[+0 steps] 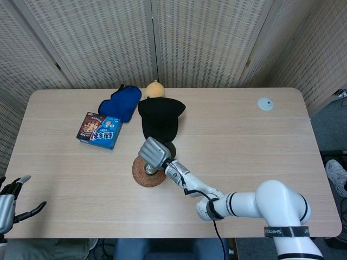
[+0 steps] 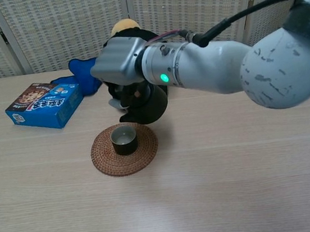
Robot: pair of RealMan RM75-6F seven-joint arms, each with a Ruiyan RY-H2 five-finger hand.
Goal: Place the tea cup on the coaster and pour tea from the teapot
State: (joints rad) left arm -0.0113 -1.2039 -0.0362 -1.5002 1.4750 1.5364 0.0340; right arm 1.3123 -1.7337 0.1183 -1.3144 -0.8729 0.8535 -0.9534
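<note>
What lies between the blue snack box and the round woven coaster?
Only bare wooden table lies between the blue snack box and the round woven coaster, shown in chest view.

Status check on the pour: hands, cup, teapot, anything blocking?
Right hand grips black teapot, held above table behind tea cup. Cup sits on woven coaster. Left hand open, idle at table edge. Nothing blocking.

We saw a blue snack box [image 1: 100,130] on the tabletop [image 1: 260,146], left side. Blue glove [image 1: 120,103] sat just behind it, a black cap [image 1: 161,118] beside that, yellow-orange object [image 1: 155,89] behind the cap. Small white disc [image 1: 265,104] sat far right.
</note>
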